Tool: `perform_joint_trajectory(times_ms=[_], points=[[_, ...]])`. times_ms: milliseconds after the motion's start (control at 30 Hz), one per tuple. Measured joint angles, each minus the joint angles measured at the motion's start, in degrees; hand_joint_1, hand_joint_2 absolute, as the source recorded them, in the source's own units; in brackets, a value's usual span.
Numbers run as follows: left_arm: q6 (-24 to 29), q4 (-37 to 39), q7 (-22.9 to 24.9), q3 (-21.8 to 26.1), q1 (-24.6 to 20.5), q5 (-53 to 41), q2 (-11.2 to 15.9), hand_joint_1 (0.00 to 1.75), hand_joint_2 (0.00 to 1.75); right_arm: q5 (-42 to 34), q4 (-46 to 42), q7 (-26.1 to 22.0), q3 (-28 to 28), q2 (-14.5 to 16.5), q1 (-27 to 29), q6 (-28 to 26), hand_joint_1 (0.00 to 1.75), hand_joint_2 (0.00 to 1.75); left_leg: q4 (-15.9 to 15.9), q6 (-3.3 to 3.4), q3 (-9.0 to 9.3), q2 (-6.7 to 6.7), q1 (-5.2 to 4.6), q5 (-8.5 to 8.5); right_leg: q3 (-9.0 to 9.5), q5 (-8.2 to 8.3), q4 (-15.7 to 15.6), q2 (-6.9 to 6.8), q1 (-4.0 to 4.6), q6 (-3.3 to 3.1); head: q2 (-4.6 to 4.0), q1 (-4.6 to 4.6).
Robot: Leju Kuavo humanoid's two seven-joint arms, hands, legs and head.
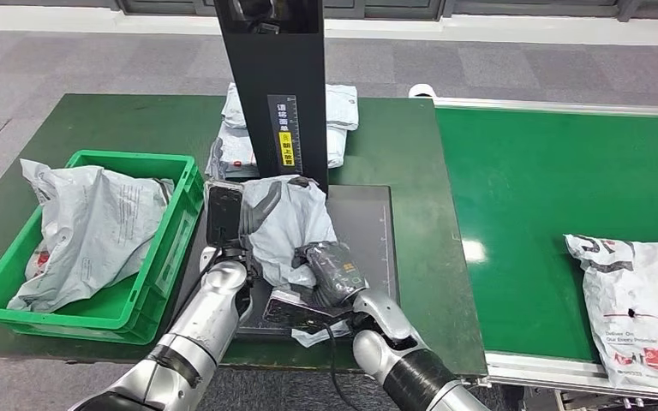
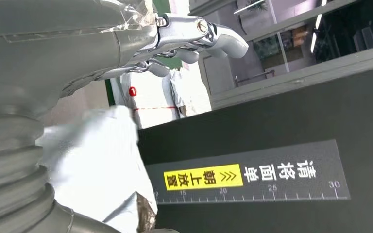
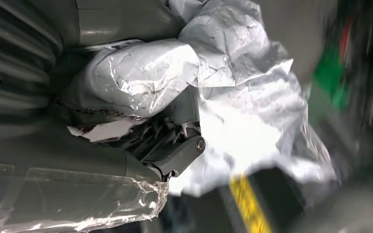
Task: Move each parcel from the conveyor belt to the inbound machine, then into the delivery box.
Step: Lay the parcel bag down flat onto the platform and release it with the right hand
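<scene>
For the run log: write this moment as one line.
stage: scanning | right hand: grips grey parcel on inbound machine | left hand: beside parcel | green box: holds parcel

Grey carpet tiles [image 1: 68,60] cover the floor beyond the far edge of a dark green table [image 1: 394,137]. A pale strip [image 1: 497,30] runs along the base of the far wall. In the left wrist view, glazed partitions [image 2: 291,34] with ceiling strip lights [image 2: 315,41] show behind.
</scene>
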Motion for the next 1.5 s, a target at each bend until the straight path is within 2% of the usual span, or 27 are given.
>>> perform_joint_trajectory(times_ms=[133, 267, 400, 533, 667, 767, 1167, 1267, 1400, 1500], points=[[1.4, -1.2, 0.0, -0.1, 1.0, -0.2, 0.5, 0.0, 1.75, -5.4, -2.5, -3.9, -2.1, -0.1, 1.3, -10.8, 0.0, 1.75, 0.0, 0.0, 0.0, -0.01, 0.0, -0.01, -0.02, -0.01, 0.0, 0.0, -0.01, 0.0, 0.0, 0.01], [1.5, -1.9, 0.0, -0.4, 1.6, -0.3, 0.9, 0.0, 1.75, -11.2, -5.8, -9.0, -6.0, -0.3, 3.5, -15.4, 0.0, 1.75, 0.0, 0.02, -0.02, 0.0, -0.02, -0.03, -0.03, -0.01, 0.0, 0.01, -0.02, 0.0, 0.0, 0.02], [2.2, -2.5, 0.0, -0.8, 1.8, -1.0, 0.9, 0.0, 1.75, -15.7, -8.3, -13.2, -9.2, -0.4, 5.4, -18.2, 0.0, 0.0, 0.0, 0.03, -0.01, 0.0, -0.04, -0.03, -0.03, -0.01, 0.0, 0.0, -0.04, 0.0, 0.0, 0.02], [3.4, -3.6, 0.0, -1.6, 2.2, -1.6, 0.9, 0.0, 1.75, -19.6, -9.9, -15.5, -11.3, -0.7, 6.6, -18.4, 0.0, 0.0, 0.0, 0.03, 0.01, 0.01, -0.04, -0.03, -0.03, 0.0, 0.0, 0.01, -0.04, 0.01, 0.0, 0.02], [4.5, -5.4, 0.0, -2.7, 2.6, -1.7, 0.9, 0.0, 1.75, -23.6, -10.9, -15.7, -12.7, -1.0, 7.2, -15.8, 0.0, 0.0, 0.0, 0.03, 0.0, 0.01, -0.04, -0.03, -0.03, -0.01, 0.0, 0.01, -0.04, 0.0, 0.0, 0.01], [4.4, -6.2, 0.0, -3.3, 2.7, -0.8, 1.0, 0.0, 1.75, -24.1, -10.8, -14.6, -13.0, -1.3, 7.1, -14.5, 0.0, 0.0, 0.0, 0.03, 0.0, 0.01, -0.04, -0.03, -0.03, -0.01, 0.0, 0.01, -0.04, 0.0, 0.0, 0.01], [6.0, -10.8, 0.0, -3.9, 4.1, 2.5, 1.5, 0.0, 1.75, -27.4, -10.5, -17.4, -14.6, -1.8, 7.1, -14.9, 0.0, 0.0, 0.0, 0.03, 0.0, 0.01, -0.04, -0.03, -0.03, -0.01, 0.0, 0.0, -0.04, 0.01, 0.0, 0.01], [4.0, -11.4, 0.0, -5.0, 4.4, 2.2, 1.9, 0.0, 1.75, -30.0, -10.9, -18.8, -15.5, -2.1, 7.3, -14.7, 0.0, 0.0, 0.0, 0.03, 0.0, 0.0, -0.04, -0.03, -0.03, -0.01, 0.0, 0.0, -0.04, 0.01, 0.0, 0.01], [-4.7, -8.1, 1.7, -8.2, 3.5, -4.3, 2.7, 0.0, 1.75, -32.1, -12.7, -20.4, -17.4, -3.0, 8.2, -15.5, 0.0, 0.0, 0.0, 0.03, 0.0, 0.0, -0.07, -0.03, -0.03, -0.01, 0.0, 0.0, -0.07, 0.01, 0.0, 0.01], [-10.0, -2.4, 7.7, -12.0, 2.1, -14.8, 3.3, 0.0, 1.75, -32.3, -14.6, -21.0, -19.3, -3.9, 9.1, -17.0, 0.0, 1.31, 0.0, 0.04, 0.01, 0.02, -0.1, -0.04, -0.04, -0.01, 0.0, 0.02, -0.1, 0.01, 0.0, 0.02]])
